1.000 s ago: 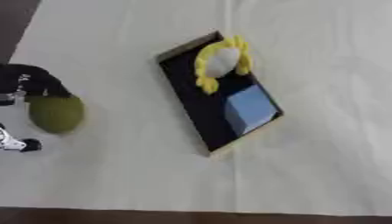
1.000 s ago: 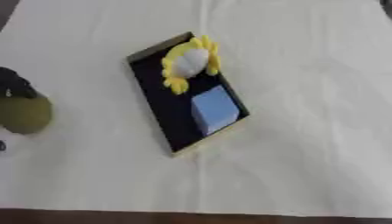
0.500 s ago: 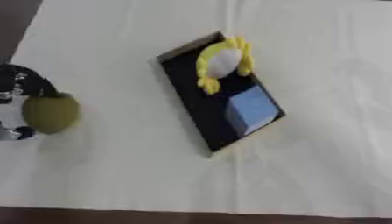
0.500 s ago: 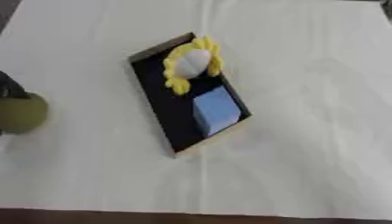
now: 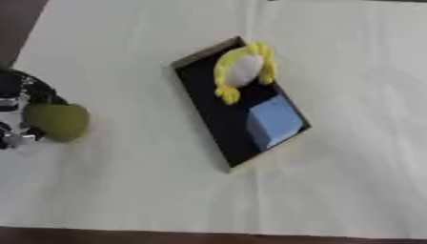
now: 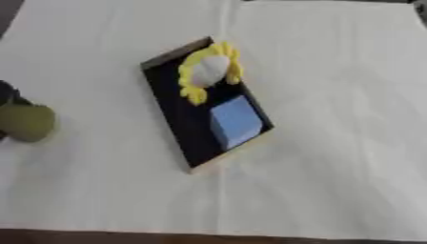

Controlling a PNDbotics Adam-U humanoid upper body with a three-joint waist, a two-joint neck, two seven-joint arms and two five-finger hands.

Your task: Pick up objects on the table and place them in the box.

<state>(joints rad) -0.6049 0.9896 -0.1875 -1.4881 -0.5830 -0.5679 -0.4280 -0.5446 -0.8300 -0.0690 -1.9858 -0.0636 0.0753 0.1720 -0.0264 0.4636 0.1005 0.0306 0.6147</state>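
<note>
Left eye view: my left hand [image 5: 18, 112] sits at the tabletop's [image 5: 350, 57] left edge, black fingers curled around a rounded olive-green fruit-like object [image 5: 56, 121]. It looks smooth, light and rigid; I judge a wrap around its widest part best.

Right eye view: the shallow black box [image 6: 179, 119] lies well apart, holding a yellow-and-white plush toy [image 6: 208, 71] and pale blue cube [image 6: 235, 121].

Black box [image 6: 177, 121] holds yellow toy [image 6: 208, 71] and blue block [image 6: 235, 121]; olive object [image 6: 26, 123] at left

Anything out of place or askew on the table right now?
The box lies diagonal to the table edge. The yellow-and-white toy overhangs its upper rim. The blue block sits inside. Nothing spilled or damaged.
</note>
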